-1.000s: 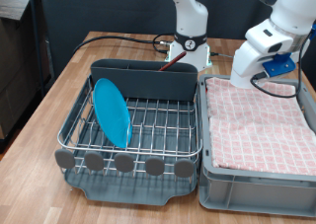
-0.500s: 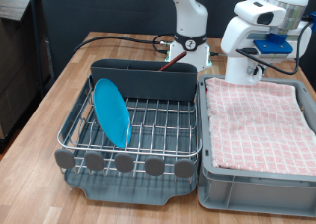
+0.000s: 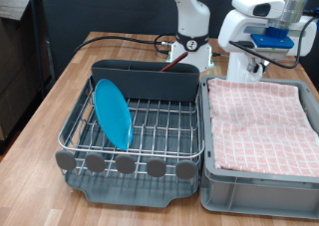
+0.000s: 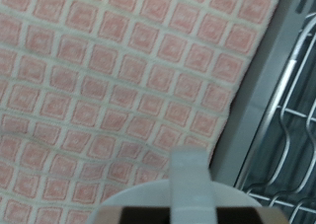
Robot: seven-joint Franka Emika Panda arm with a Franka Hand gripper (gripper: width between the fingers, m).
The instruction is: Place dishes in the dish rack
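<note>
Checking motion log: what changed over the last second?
The gripper rose from low over the crate toward the exterior view's top and left. The wrist view shows a white object at it, grip unclear. Plate stays upright in the dish rack; cloth unchanged.

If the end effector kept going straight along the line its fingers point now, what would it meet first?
Most likely the pink checked cloth lining the grey crate: it fills most of the wrist view, with the dish rack off to one side. The end effector is above the crate; depth is unclear.

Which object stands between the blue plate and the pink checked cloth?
In the exterior view, bare rack wires and the crate's grey wall separate plate from cloth.
</note>
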